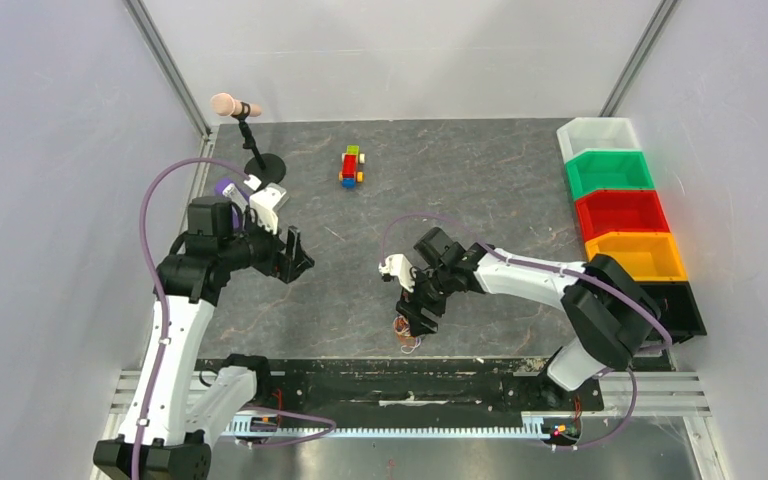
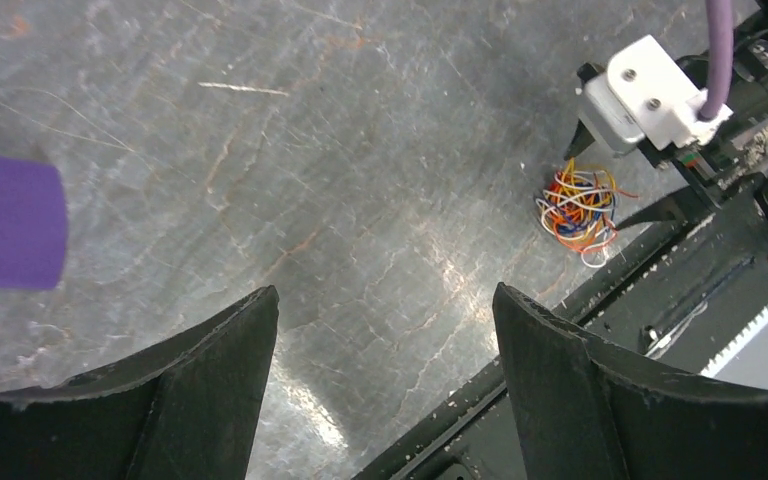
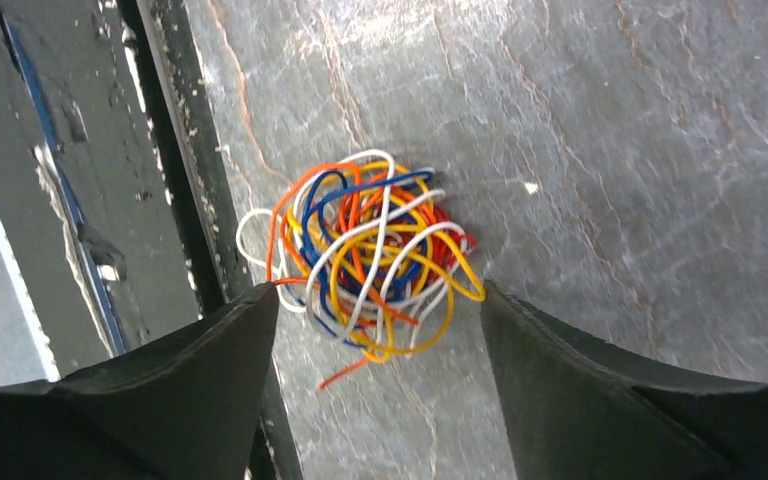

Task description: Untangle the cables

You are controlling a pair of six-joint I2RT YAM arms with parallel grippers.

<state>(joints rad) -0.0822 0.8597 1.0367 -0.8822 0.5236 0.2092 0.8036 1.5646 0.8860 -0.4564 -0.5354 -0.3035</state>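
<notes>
The cables (image 3: 365, 255) are a small tangled bunch of thin orange, yellow, red, blue and white wires. They lie on the grey table close to its black near edge. My right gripper (image 3: 378, 295) is open and hangs right over them, one finger on each side of the bunch. An orange loop touches the left fingertip (image 3: 260, 300). In the top view the cables (image 1: 407, 337) peek out just below the right gripper (image 1: 420, 315). The left wrist view shows the cables (image 2: 578, 205) between the right gripper's fingertips. My left gripper (image 2: 385, 292) is open and empty over bare table, well left of the bunch (image 1: 300, 262).
A small colourful toy car (image 1: 352, 166) stands at the back centre. A microphone on a stand (image 1: 235, 105) is at the back left. A row of coloured bins (image 1: 620, 210) lines the right side. The black rail (image 1: 410, 375) runs along the near edge, right beside the cables.
</notes>
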